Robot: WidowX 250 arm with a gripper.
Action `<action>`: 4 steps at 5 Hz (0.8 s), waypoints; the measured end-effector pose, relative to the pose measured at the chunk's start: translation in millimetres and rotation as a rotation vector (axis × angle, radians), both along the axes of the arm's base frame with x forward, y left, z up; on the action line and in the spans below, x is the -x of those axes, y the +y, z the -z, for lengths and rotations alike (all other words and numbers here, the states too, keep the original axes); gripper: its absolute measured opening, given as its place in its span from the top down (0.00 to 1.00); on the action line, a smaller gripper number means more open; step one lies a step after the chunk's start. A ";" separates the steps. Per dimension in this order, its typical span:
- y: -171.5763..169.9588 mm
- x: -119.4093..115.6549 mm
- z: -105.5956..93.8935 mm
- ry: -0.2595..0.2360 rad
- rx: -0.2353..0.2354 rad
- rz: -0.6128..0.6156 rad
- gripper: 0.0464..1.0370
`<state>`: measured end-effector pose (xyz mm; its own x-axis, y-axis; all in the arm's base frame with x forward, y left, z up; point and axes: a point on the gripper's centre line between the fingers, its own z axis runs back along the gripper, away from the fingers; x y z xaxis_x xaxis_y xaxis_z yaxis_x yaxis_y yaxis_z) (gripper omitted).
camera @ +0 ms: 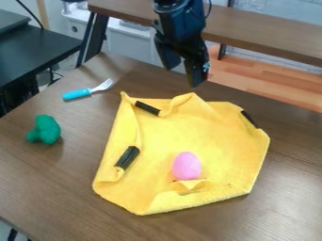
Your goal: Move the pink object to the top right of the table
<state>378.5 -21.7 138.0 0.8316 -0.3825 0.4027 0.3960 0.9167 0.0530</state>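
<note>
Hand (183,75) released; arm (174,21) cut off at top; pink egg (187,165) on yellow cloth (182,134).

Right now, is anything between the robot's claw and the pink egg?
Nothing visible stands between the claw and the pink egg; just yellow cloth lies below, with a black strip off to the picture's left.

Matt, rough cloth was seen in the yellow towel (189,127) — smooth wood, apparently, in the table (56,188) — and shiny metal in the fork's tines (102,85).
</note>
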 end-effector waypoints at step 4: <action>-27.1 32.7 52.8 0.135 -0.030 0.051 0.04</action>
<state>345.8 -48.8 85.2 0.8566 -0.4356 0.2765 0.4471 0.8942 0.0235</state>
